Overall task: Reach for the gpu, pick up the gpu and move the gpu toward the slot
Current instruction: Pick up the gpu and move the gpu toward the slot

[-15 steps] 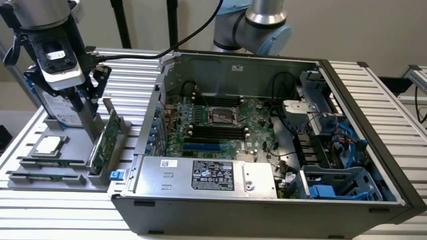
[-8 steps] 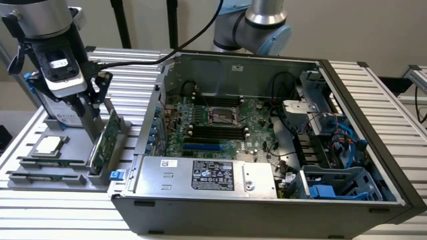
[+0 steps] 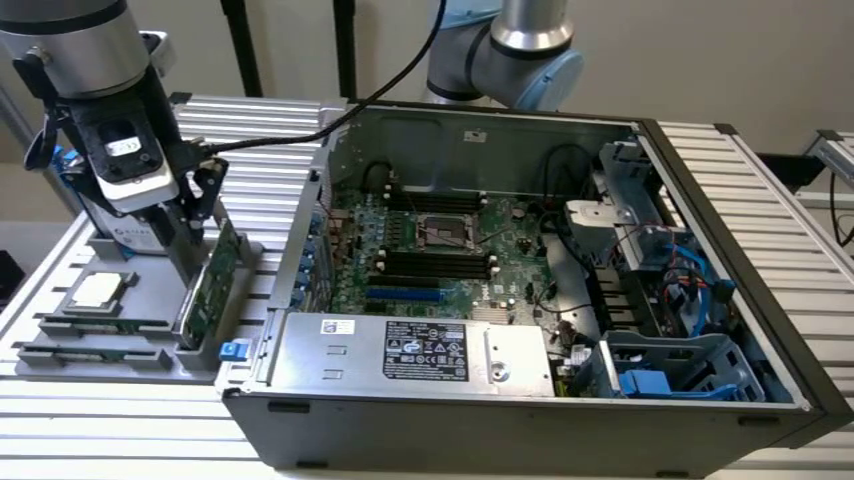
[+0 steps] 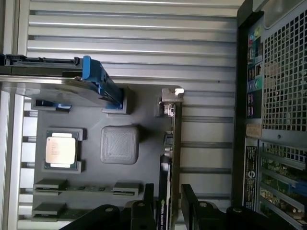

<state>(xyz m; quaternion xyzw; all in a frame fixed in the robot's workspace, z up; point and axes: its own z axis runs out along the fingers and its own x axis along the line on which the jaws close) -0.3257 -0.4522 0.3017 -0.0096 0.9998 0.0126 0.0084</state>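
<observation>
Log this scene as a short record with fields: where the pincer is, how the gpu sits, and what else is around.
pincer: at the gpu's upper edge
gpu: standing on edge in the grey tray
also on tray: processor chip, memory sticks
computer case: open, motherboard exposed, at the exterior view's right of the tray

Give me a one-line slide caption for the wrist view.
Gripper at the gpu, which stands on edge in the grey parts tray beside the computer case.
</observation>
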